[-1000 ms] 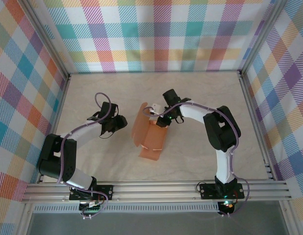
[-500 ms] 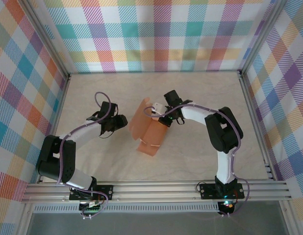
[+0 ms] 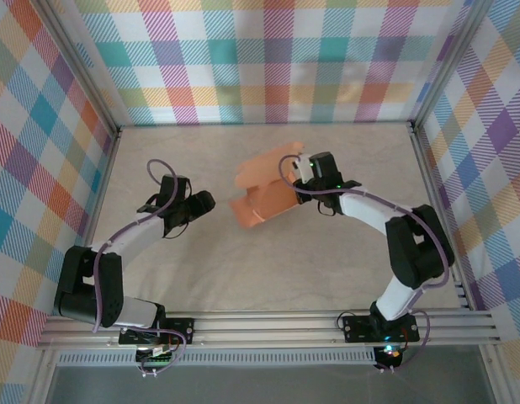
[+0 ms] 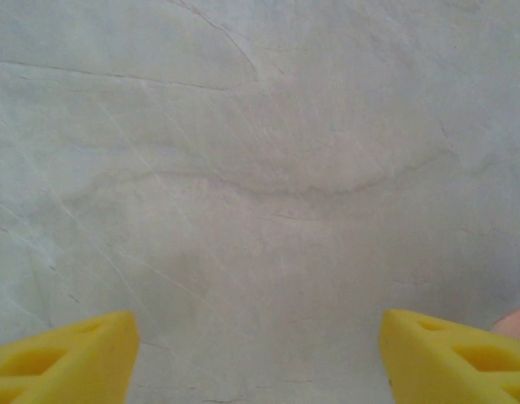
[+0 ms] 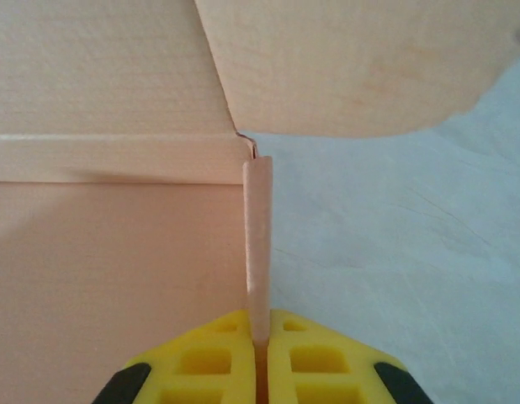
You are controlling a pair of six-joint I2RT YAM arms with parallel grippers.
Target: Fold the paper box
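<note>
Right gripper point(image 5: 258, 343) is clamped on the box point(image 5: 117, 269). In the right wrist view its two yellow fingers point(image 5: 211, 364) press together on a thin upright panel point(image 5: 258, 236) of salmon card, seen edge-on and rising straight out from between the tips. Left of that panel a broad flat face of the box runs off the side of the view, with a creased strip across it. Above, a big rounded flap point(image 5: 352, 67) spreads to the right over the pale table point(image 5: 411, 252).

From the top view, the box point(image 3: 262, 200) sits near the middle of the table point(image 3: 327, 269), a little toward the far side. It is part-folded, with its flap point(image 3: 273, 162) angled up and away toward the back wall. The right gripper point(image 3: 295, 175) meets the box at its right far edge, the arm curving in from the right.

The left gripper point(image 3: 203, 201) is to the left of the box, near it but apart from it. In the left wrist view its fingers point(image 4: 58, 366) stand wide apart, with bare table point(image 4: 260, 168) between them. A pink sliver point(image 4: 517, 321) shows at the right edge of that view, too little to tell what it is.
</note>
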